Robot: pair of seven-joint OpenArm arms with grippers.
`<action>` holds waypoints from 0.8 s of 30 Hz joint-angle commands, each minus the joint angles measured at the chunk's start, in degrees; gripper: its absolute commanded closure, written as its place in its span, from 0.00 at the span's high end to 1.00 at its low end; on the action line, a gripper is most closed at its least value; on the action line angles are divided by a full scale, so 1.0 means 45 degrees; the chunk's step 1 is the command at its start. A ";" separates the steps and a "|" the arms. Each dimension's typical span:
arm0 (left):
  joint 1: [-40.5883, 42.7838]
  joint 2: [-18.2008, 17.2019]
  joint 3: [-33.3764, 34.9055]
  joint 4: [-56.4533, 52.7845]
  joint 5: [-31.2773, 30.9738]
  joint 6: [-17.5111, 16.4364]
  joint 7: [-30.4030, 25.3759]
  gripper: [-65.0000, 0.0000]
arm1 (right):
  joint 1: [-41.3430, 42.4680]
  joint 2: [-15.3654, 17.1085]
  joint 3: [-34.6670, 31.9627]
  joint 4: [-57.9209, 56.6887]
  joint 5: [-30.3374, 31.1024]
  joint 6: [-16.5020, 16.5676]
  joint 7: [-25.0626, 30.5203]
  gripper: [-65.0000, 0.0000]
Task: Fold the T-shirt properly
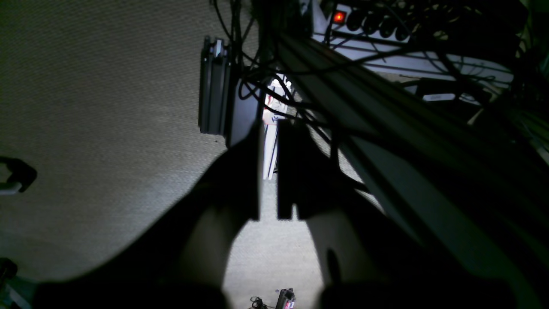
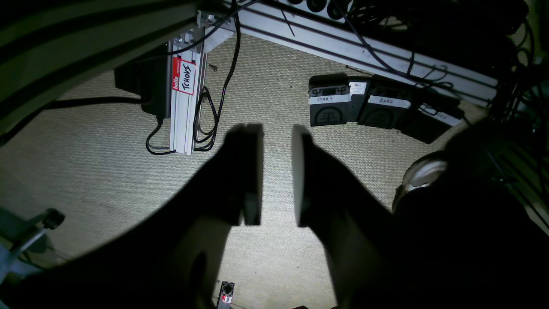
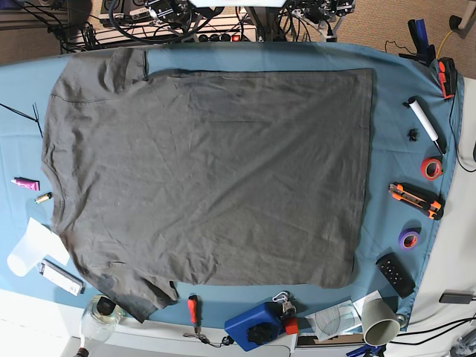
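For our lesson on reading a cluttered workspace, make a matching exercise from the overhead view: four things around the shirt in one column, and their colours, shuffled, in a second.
Things:
1. T-shirt
2. Table cloth
3. Tape roll near the black remote
4. Tape roll below the white marker

Colours:
A. Red
B. Dark charcoal grey
C. Purple
D. Teal blue

Pairs: 1-B, 2-D, 3-C, 4-A
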 commanded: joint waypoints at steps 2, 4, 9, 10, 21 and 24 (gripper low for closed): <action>0.0039 -0.0005 0.0015 0.0097 -0.0005 -0.0053 -0.0039 0.08 | -0.0034 0.0044 0.0010 0.0068 0.0078 -0.0087 -0.0063 0.19; 0.0044 -0.0034 0.0015 0.0097 -0.0005 -0.0044 -0.0019 0.08 | -0.0034 0.0044 0.0010 0.0068 0.0078 -0.0529 -0.0131 0.19; 0.0068 -0.0311 0.0015 0.0102 -0.0005 -0.0005 0.0010 0.08 | -0.0034 0.0078 0.0010 0.0068 0.0078 -0.1268 -0.0243 0.19; 0.0087 -0.0379 0.0015 0.0102 -0.0005 -0.0005 0.0015 0.08 | -0.0034 0.0078 0.0010 0.0068 0.0073 -0.1268 -0.0248 0.19; 0.0291 -0.0753 0.0015 0.0121 -0.0010 -0.0010 -0.0039 0.08 | -0.0034 0.0073 0.0010 0.0068 0.0078 -0.1258 -0.0243 0.19; 0.0291 -0.0743 0.0015 0.0121 -0.0010 -0.0010 -0.0039 0.08 | -0.0034 0.0073 0.0010 0.0068 0.0078 -0.1258 -0.0248 0.19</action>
